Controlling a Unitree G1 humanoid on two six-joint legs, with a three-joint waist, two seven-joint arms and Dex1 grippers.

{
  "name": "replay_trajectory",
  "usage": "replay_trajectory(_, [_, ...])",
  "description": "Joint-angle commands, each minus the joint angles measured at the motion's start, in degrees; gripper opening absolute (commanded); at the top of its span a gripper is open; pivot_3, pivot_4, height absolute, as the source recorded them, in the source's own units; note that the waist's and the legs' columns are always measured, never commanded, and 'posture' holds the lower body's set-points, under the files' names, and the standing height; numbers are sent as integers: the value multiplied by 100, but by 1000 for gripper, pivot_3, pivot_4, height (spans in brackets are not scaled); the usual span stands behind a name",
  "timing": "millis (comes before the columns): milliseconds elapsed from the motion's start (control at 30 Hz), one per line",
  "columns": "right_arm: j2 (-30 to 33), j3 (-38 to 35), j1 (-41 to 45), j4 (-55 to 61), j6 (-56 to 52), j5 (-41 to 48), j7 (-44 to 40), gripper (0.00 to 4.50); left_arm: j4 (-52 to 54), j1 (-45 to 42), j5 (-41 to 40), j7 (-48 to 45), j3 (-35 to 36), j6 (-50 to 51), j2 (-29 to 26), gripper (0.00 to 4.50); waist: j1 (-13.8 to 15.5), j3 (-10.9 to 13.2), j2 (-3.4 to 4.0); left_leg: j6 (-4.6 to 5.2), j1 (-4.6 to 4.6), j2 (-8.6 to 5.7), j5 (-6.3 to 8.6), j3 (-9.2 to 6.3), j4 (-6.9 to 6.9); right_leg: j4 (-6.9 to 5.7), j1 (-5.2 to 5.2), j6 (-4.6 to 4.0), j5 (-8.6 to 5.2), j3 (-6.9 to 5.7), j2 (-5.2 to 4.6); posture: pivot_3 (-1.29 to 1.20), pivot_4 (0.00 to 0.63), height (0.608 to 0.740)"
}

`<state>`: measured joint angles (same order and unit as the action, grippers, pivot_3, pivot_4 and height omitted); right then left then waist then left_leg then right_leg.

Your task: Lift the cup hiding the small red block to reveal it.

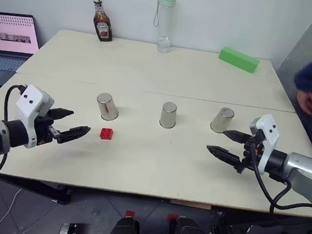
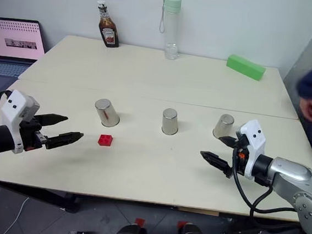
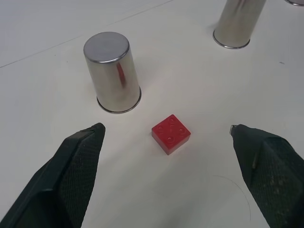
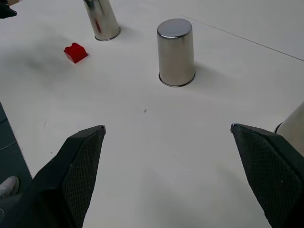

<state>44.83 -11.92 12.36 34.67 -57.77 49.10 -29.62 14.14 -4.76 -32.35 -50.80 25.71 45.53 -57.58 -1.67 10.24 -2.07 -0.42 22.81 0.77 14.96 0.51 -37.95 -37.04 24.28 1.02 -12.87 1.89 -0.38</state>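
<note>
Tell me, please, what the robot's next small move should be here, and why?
Probably none beyond holding still: the small red block lies uncovered on the table, beside the left cup, so no cup hides it. Both the left gripper and the right gripper are open, holding nothing.

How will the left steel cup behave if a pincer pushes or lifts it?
The left steel cup stands upside down on its wider rim, so it probably slides rather than tips. Its polished wall looks slippery for the fingers. Being hollow, it is likely light and stiff.

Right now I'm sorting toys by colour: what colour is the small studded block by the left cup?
Bright red block, clearest in the left wrist view.
</note>
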Motion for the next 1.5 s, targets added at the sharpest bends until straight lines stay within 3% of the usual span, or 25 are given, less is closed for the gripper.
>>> replay_trajectory(33, [-59, -136, 69, 186, 52, 109, 102, 4500, 55, -72, 18, -36, 46, -90, -107, 4482, -1, 0, 0, 0, 0, 0, 0, 0, 0, 0, 0, 0, 0, 0, 0, 0, 150, 740])
replay_trajectory(1500, [-84, 39, 385, -73, 156, -58, -34, 4500, -234, -404, 227, -152, -245, -412, -112, 4482, 0, 0, 0, 0, 0, 0, 0, 0, 0, -1, 1, 8, 5, 1, 1, 0, 150, 740])
